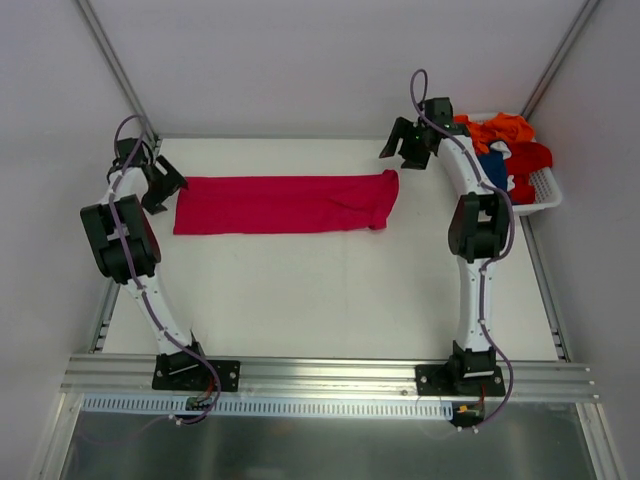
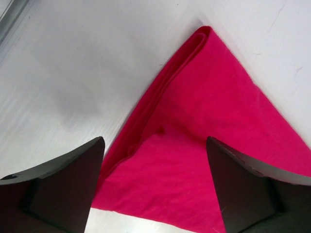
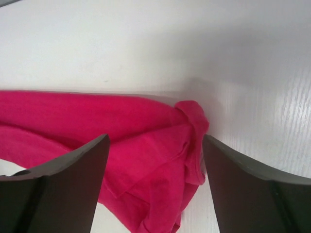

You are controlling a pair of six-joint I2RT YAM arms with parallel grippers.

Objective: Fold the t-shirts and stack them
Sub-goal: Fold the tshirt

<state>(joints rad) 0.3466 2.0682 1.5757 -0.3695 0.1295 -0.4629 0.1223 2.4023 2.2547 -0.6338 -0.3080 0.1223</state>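
The crimson-pink t-shirt (image 1: 285, 203) lies flat on the white table as a long folded strip, running left to right. My left gripper (image 1: 165, 185) hovers over the strip's left end, open, with the folded corner (image 2: 194, 145) lying flat below its spread fingers. At the right end my right gripper (image 1: 405, 150) is also open, and the bunched sleeve end (image 3: 165, 145) lies between and below its fingers. Neither one holds cloth. The orange (image 1: 500, 130), red (image 1: 530, 158) and dark blue (image 1: 492, 165) t-shirts lie heaped in the basket.
A white slatted basket (image 1: 545, 195) stands at the back right, beside the right arm. Grey walls close in the table on the left, back and right. The metal rail (image 1: 330, 375) with both arm bases runs along the near edge.
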